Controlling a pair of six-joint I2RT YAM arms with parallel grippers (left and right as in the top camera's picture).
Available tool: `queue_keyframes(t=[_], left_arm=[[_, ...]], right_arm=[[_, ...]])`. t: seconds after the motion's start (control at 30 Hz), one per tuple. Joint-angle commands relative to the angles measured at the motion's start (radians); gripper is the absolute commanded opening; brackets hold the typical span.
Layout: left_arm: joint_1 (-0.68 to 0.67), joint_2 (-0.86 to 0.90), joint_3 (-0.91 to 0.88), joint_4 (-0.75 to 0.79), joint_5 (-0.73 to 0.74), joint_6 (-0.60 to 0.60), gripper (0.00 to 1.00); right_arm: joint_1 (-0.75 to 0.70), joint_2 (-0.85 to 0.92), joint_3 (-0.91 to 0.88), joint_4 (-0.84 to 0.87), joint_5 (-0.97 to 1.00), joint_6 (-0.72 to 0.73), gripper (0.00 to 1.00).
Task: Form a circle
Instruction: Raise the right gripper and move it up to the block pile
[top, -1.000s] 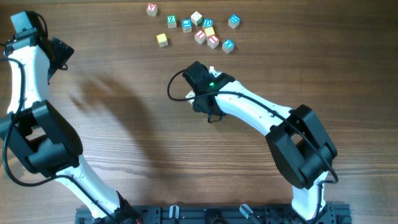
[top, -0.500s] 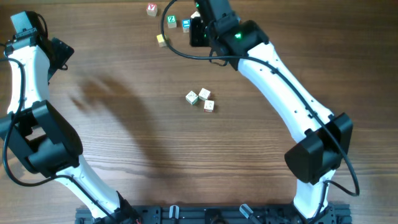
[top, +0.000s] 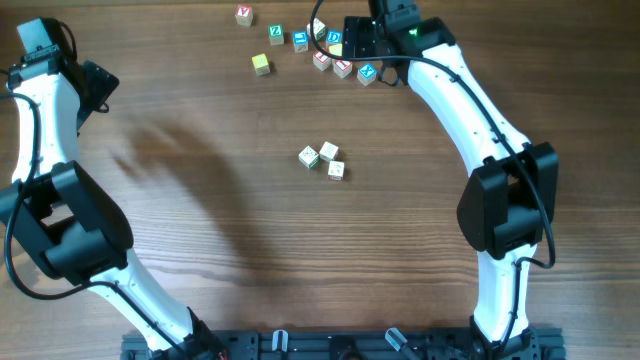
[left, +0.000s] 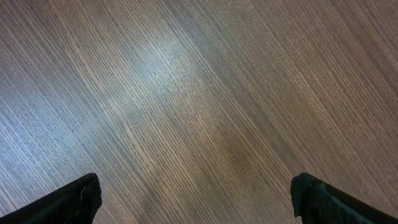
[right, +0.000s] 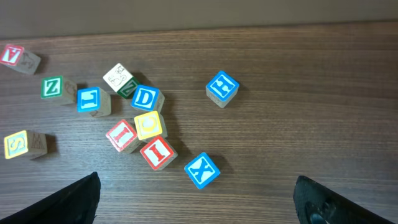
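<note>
Swung away from the table's middle since a second ago, the right gripper (right: 196, 198) now hangs over the far pile of letter cubes. Three pale cubes that its arm covered then lie in plain sight. Its jaws stand wide apart with nothing between them.

Just ahead of the jaws, about midway between them, lies a blue "X" cube (right: 201, 169). A little further ahead, toward the left-hand jaw, sit a red "I" cube (right: 157, 152) and a second red cube (right: 122, 135) side by side. A yellow cube (right: 150, 125) and a blue "D" cube (right: 145, 98) lie beyond them.

The circle (top: 328, 151) is well behind these jaws, toward the robot's base. It is three whitish cubes close together in a short bent row, open on one side and not a closed ring.

The left gripper (left: 196, 205) has not shifted. Its jaws are spread wide over the bare wood table (left: 199, 93).
</note>
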Motion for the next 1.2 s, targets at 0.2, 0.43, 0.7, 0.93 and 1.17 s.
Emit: queue_keyframes(t=[0.2, 0.43, 0.7, 0.93, 1.17], left_arm=[[0.004, -0.012, 0.011, -0.001, -0.002, 0.008, 1.00], [0.004, -0.012, 0.011, -0.001, -0.002, 0.008, 1.00], [0.004, -0.012, 0.011, -0.001, -0.002, 0.008, 1.00], [0.004, -0.012, 0.011, -0.001, -0.002, 0.008, 1.00], [0.004, -0.012, 0.011, -0.001, -0.002, 0.008, 1.00]], right_arm=[[-0.002, 0.009, 0.001, 0.031, 0.000, -0.019, 1.00], [-0.008, 0.009, 0.001, 0.033, 0.000, -0.128, 1.00], [-0.039, 0.012, 0.001, 0.038, -0.076, -0.148, 1.00], [-0.065, 0.080, 0.001, 0.055, -0.140, -0.201, 1.00], [-0.066, 0.143, 0.000, 0.161, -0.140, -0.197, 1.00]])
